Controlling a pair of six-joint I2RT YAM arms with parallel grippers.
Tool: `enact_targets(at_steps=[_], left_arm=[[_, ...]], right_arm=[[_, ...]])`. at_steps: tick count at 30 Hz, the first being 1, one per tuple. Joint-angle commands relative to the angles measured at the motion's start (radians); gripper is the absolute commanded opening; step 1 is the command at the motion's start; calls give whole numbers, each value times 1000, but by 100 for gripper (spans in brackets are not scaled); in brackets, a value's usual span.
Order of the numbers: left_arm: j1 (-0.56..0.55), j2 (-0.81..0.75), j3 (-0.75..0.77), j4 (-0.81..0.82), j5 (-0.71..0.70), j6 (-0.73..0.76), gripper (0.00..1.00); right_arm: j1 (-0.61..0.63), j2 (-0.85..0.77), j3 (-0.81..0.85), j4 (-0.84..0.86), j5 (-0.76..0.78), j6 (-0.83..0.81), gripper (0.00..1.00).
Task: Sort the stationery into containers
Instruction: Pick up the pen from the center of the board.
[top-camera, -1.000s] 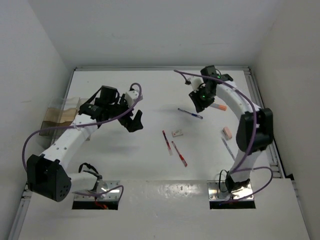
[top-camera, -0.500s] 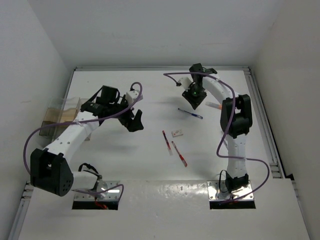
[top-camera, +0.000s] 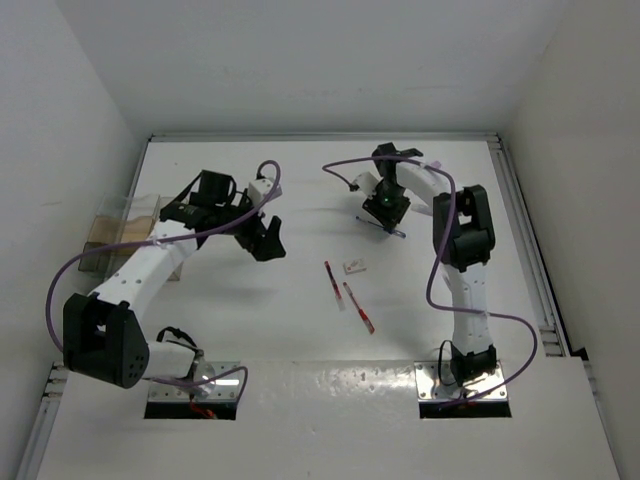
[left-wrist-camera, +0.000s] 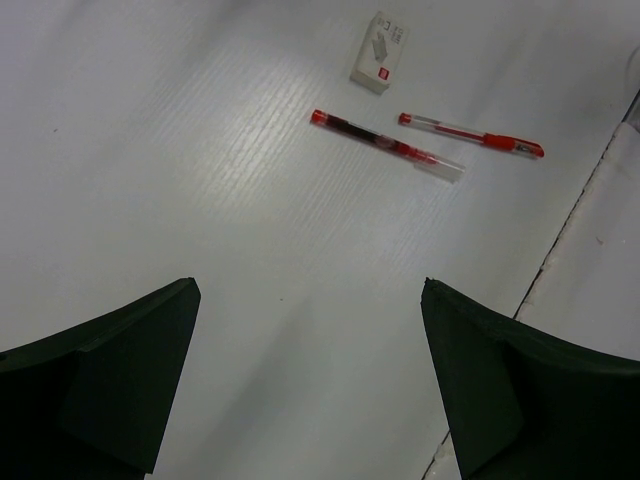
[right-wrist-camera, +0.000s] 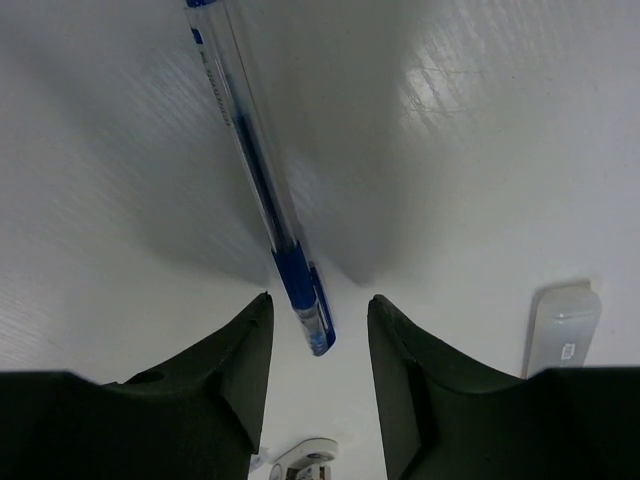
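Bases of both arms are sitting at the bottom edge of the top view, on the white table (top-camera: 250, 330). Just above them, in the lower middle of that frame, two red pens are lying close together without touching. The lower red pen (top-camera: 359, 308) is slanting down to the right and the upper red pen (top-camera: 331, 281) is lying almost upright in the frame. The whitish eraser (top-camera: 353, 266) is resting just right of the upper pen's top end, apart from it.

Higher up, left of centre, the left gripper (top-camera: 266, 238) is hanging above bare table. In the left wrist view its dark fingers (left-wrist-camera: 110, 385) are standing wide apart in the lower corners, holding nothing, while the eraser and both red pens are showing at the upper right.

Right of centre, the right gripper (right-wrist-camera: 320, 305) is pointing down at the blue pen (right-wrist-camera: 247, 150). In the right wrist view that pen is running from the top edge down to the middle, and its blue grip end is lying between the two fingertips. The jaws are spread only a little, with a gap showing on each side of the pen, so they are not pinching it.

At the far left of the top view, the containers (top-camera: 110, 238) are standing by the table's left edge, clear with a tan-brown tint, well apart from the pens.
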Motion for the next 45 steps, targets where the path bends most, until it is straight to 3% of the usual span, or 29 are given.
enact_targets(at_steps=[1, 7, 10, 11, 12, 17, 20, 21, 24, 26, 27, 28, 29, 36, 41, 45], left_arm=[[18, -8, -1, 32, 32, 2, 100], [44, -6, -7, 35, 71, 4, 100], [56, -5, -7, 40, 82, 1, 100], [64, -2, -7, 41, 88, -5, 100], [70, 3, -4, 44, 97, -12, 100], [134, 21, 19, 47, 184, -33, 100], [188, 26, 56, 35, 247, -18, 100], [203, 21, 59, 52, 264, -36, 100], [240, -5, 11, 220, 356, -207, 100], [245, 1, -32, 422, 460, -433, 100], [239, 11, -93, 622, 476, -531, 100], [222, 20, -119, 702, 499, -706, 100], [211, 24, -142, 771, 517, -761, 100], [142, -63, -168, 907, 401, -834, 94], [96, -74, -237, 1177, 361, -1079, 88], [70, -62, -286, 1296, 312, -1219, 86]], right_arm=[[2, 11, -9, 21, 6, -16, 43], [5, 30, -22, 27, 7, -22, 41], [8, 24, -50, 58, 33, -26, 33], [8, 19, -61, 74, 47, -28, 23], [12, 12, -84, 87, 55, -29, 0], [23, -39, -131, 84, 71, -23, 0], [12, -102, -93, -14, 15, 38, 0], [2, -146, -41, -52, -70, 55, 0], [-6, -227, 89, -175, -241, 139, 0], [-1, -258, 138, -220, -330, 205, 0], [8, -293, 155, -225, -428, 233, 0], [14, -314, 155, -226, -485, 288, 0], [31, -330, 154, -211, -534, 319, 0], [216, -416, 91, -176, -734, 429, 0], [279, -424, 105, -88, -778, 579, 0], [281, -433, 108, -4, -801, 662, 0]])
